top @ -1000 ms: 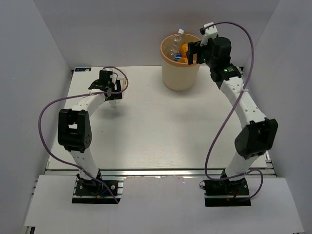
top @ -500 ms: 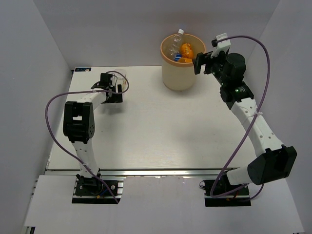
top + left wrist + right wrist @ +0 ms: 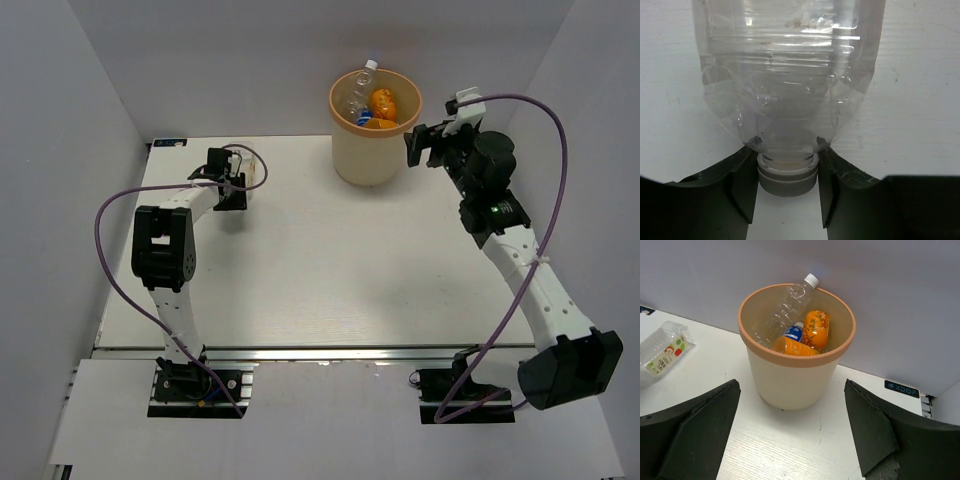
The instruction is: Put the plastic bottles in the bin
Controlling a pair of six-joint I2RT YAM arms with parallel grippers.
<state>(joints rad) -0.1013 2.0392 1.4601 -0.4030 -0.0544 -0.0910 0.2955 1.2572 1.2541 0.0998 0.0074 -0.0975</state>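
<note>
Found the left tool (image 3: 788, 165) closed on the neck of a clear bottle (image 3: 787, 75) with a fruit label, fingers seated just above the cap (image 3: 788, 182) and under the shoulder. Located that bottle at the far left of the bench (image 3: 320, 280), well apart from the bin (image 3: 368, 160); could not tell whether resting on the surface or lifted clear of it. Judged the bottle empty and very light, with thin, already dented walls prone to buckling and slipping under a squeeze on the body. Judged the neck the correct hold: stiff, narrow, and backed by the cap as a stop against pull-out. Expected the long body to swing about such a hold; advised a slow carry. Found the right tool (image 3: 418, 143) spread wide and empty, just beside the bin on its right. Counted in the bin, from the right wrist view, a clear bottle with a white cap (image 3: 790, 305) leaning against the far rim, two orange bottles (image 3: 815, 327), and a blue-labelled bottle (image 3: 794, 332) between them.
</note>
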